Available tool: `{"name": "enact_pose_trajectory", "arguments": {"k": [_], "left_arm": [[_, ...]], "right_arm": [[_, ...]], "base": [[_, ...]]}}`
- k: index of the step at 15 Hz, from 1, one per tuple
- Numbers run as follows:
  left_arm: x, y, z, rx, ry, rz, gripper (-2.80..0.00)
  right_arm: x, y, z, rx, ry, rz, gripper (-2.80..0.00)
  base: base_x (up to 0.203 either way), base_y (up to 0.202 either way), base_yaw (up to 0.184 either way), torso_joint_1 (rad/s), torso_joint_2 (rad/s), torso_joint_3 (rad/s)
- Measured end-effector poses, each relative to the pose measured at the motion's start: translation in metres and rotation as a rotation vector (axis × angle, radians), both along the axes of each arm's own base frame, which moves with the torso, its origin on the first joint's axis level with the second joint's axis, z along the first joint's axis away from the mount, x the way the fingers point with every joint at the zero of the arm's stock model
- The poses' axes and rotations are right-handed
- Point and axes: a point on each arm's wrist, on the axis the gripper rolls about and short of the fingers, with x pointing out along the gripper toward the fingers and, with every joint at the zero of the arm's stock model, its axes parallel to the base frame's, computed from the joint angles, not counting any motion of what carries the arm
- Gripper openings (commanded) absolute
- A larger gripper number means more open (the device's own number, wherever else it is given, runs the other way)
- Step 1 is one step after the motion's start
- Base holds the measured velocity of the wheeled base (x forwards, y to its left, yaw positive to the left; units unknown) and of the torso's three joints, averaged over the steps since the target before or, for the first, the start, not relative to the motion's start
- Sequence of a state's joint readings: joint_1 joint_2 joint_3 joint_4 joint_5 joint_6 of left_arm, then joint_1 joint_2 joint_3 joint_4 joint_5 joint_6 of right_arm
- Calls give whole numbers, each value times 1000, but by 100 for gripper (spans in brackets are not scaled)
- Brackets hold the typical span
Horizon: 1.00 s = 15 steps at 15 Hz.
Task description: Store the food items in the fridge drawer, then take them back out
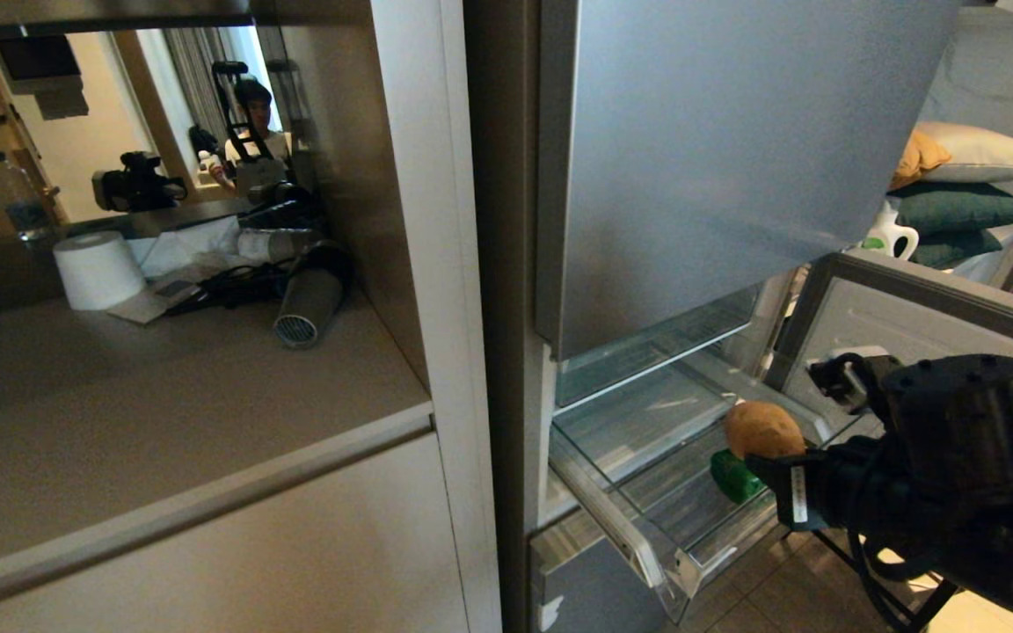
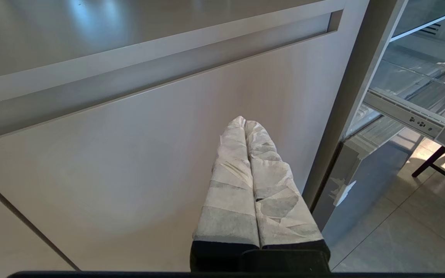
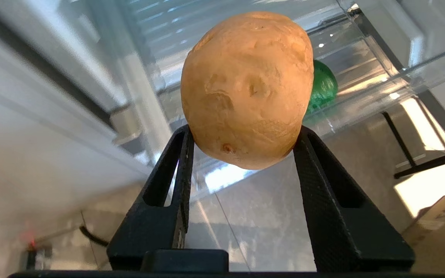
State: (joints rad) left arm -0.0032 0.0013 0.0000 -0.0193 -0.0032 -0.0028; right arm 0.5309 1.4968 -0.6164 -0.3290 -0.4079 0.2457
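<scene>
The right gripper (image 3: 245,143) is clamped on the potato (image 3: 247,88); both black fingers (image 3: 176,170) press its lower sides, and most of the potato stands clear above the fingertips. In the head view you will find the potato (image 1: 763,429) held above the open fridge drawer (image 1: 638,536), near the drawer's right side, with the right arm reaching in from the lower right.

The bell pepper (image 1: 733,476) lies inside the drawer on its ribbed floor, just behind and below the potato. In the right wrist view only a green edge of it (image 3: 323,87) shows past the potato.

The drawer is pulled out below the closed upper fridge door (image 1: 717,158). Its clear front rail (image 2: 411,116) shows in the left wrist view.

The left gripper (image 2: 245,123) hangs in front of the beige cabinet door (image 2: 129,154), beside the fridge. Its white-wrapped fingers (image 2: 230,185) lie pressed together and grip nothing.

A white label (image 1: 798,497) sits on the right gripper body; you cannot read its print. No other writing is legible.
</scene>
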Motion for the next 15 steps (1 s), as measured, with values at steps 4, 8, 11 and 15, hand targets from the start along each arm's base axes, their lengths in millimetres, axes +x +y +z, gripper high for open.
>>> {"name": "enact_pose_trajectory", "arguments": {"k": [4,8,11,15], "left_arm": [[0,0,0,0,0,0,-280],[0,0,0,0,0,0,-280],[0,0,0,0,0,0,-280],[0,0,0,0,0,0,-280]], "right_arm": [[31,-7,-20,21,76,-12,-280],[56,-11,-39,24,101,-45,-280],[77,-15,-56,18,131,-72,-280],[103,-12,-72,11,124,-45,-280]], "base": [[0,0,0,0,0,0],[0,0,0,0,0,0],[0,0,0,0,0,0],[0,0,0,0,0,0]]}}
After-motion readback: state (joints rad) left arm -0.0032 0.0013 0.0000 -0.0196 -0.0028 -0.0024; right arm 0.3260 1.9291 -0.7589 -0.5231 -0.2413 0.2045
